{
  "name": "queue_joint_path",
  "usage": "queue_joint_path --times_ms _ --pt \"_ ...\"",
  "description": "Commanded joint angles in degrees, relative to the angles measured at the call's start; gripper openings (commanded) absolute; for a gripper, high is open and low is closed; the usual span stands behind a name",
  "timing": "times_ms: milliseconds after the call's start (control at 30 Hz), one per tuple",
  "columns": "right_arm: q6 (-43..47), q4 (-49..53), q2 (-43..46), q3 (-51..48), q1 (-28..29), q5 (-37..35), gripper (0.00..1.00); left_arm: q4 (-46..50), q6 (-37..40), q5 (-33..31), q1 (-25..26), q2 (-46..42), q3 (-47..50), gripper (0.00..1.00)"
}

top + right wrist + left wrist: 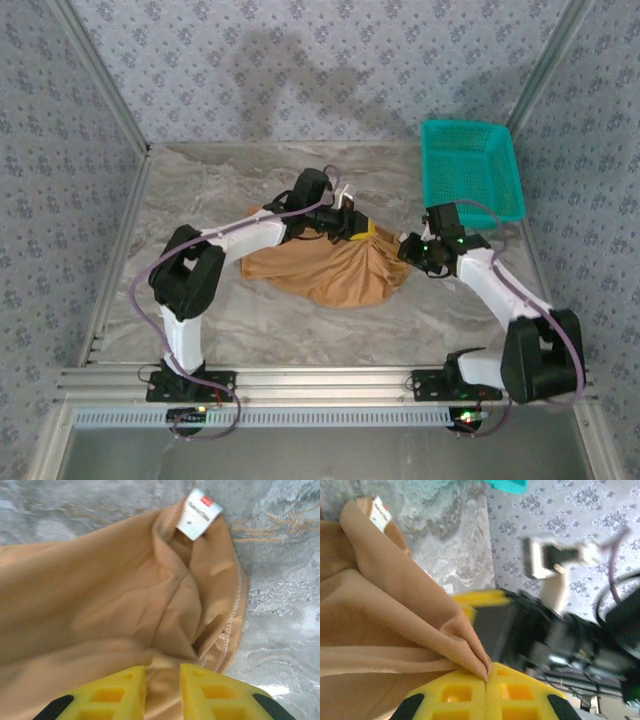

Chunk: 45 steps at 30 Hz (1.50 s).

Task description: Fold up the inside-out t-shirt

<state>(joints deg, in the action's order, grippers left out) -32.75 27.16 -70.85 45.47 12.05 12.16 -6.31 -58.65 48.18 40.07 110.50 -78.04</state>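
Note:
The inside-out t-shirt [330, 272] lies bunched in an orange-tan heap at the middle of the table. Its white label [200, 514] shows at the neck, seams outward. My left gripper [362, 231] is at the heap's far right top. In the left wrist view the left gripper [486, 678] is shut on a pinched fold of the t-shirt [395, 610], which stretches taut away from it. My right gripper [408, 248] is at the heap's right edge. The right gripper [162, 674] has its yellow jaws apart, with loose cloth of the t-shirt [100, 600] lying in the gap.
A teal mesh basket [472, 166] stands at the back right of the marble table [200, 170]. Patterned walls close the left, back and right. The two grippers are close together over the shirt's right end.

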Motion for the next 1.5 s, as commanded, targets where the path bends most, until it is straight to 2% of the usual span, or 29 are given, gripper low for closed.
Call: queue_joint_path --times_ms 0,167,333,467,800,967,1000,1133,1167,1467 --pt "-1.61 4.47 6.00 -1.08 1.37 -0.96 0.28 -2.05 -0.76 -0.66 -0.66 2.18 1.08 0.00" --pt "-5.30 1.15 8.44 -2.72 4.35 1.07 0.30 -1.98 -1.11 -1.16 -0.56 3.39 0.52 0.00" --pt "-7.37 -2.41 2.51 -1.27 7.79 0.47 0.22 -1.52 -1.11 -1.55 -0.60 3.40 0.17 0.00" --pt "-9.18 -4.88 -3.56 0.68 8.94 -1.44 0.22 -1.37 -1.20 -1.73 -0.44 3.32 0.17 0.00" --pt "-14.77 -10.86 -12.91 3.02 9.44 -8.00 0.42 -0.64 -0.85 -1.47 0.15 2.82 0.06 0.00" --pt "-16.11 -13.10 -16.87 4.10 9.04 -8.53 0.44 -0.55 -0.76 -1.34 0.44 2.70 0.01 0.00" --pt "-15.98 -12.72 -18.01 4.88 8.95 -8.67 0.40 -0.60 -0.76 -1.34 0.42 2.58 -0.03 0.00" --pt "-14.27 -10.37 -19.35 7.59 8.91 -6.77 0.03 0.56 0.00 -1.34 -0.04 2.75 -0.83 0.00" --pt "-13.82 -9.57 -18.41 7.93 9.04 -6.18 0.00 1.28 0.37 -1.34 -0.33 2.79 -1.29 0.00" --pt "-8.25 -6.02 1.64 5.10 9.24 5.79 0.00 4.18 2.23 -1.65 -4.84 6.48 -6.04 0.00"
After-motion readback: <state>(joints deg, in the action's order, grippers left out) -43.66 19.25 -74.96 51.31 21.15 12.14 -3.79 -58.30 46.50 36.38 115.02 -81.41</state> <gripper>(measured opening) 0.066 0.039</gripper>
